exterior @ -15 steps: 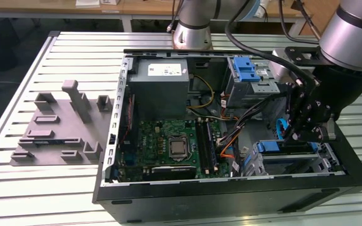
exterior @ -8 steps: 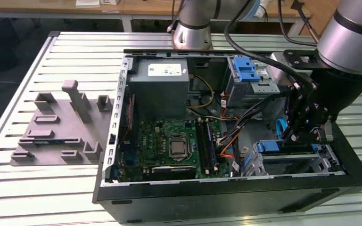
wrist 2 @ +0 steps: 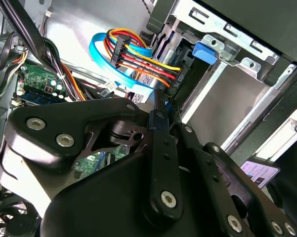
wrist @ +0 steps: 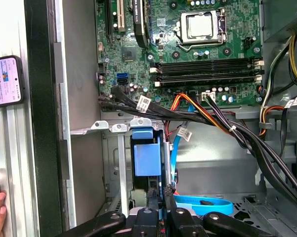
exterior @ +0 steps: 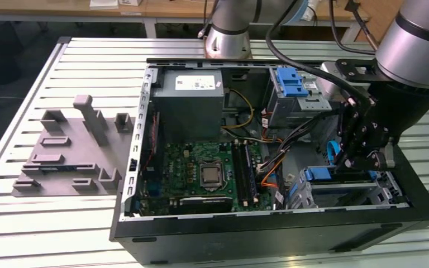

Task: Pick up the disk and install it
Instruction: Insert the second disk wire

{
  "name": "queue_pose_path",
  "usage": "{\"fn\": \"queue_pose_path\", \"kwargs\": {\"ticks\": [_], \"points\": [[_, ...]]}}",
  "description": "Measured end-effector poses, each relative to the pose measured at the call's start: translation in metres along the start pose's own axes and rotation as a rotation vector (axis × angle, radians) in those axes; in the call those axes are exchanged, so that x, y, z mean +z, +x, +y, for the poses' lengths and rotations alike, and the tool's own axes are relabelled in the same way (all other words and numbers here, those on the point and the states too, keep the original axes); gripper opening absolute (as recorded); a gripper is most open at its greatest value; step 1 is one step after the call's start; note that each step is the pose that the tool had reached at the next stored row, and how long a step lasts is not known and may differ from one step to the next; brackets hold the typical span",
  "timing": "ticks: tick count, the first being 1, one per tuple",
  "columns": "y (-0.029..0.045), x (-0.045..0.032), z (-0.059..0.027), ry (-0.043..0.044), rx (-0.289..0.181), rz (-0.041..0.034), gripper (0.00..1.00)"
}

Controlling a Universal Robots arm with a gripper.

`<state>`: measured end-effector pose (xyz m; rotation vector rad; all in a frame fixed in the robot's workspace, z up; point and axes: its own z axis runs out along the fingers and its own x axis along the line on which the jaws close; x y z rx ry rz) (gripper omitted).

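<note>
Inside the case (exterior: 274, 223), tool (wrist: 158, 197) on disk (wrist: 147, 158)

One open computer case (exterior: 274, 223) lies on one slatted table (exterior: 43, 223), with one grey moulded tray (exterior: 69, 153) beside it. Inside are one green circuit board (exterior: 192, 167), one grey power box (exterior: 192, 106) and several blue plastic latches (exterior: 292, 84) (exterior: 326, 174). One phone (wrist: 5, 81) rests on the table.
</note>
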<state>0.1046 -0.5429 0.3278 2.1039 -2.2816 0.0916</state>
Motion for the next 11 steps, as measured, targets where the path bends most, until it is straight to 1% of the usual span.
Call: {"fn": "queue_pose_path", "kwargs": {"ticks": [11], "points": [[0.0000, 0.0005, 0.0000, 0.0000, 0.000, -0.0008, 0.16]]}}
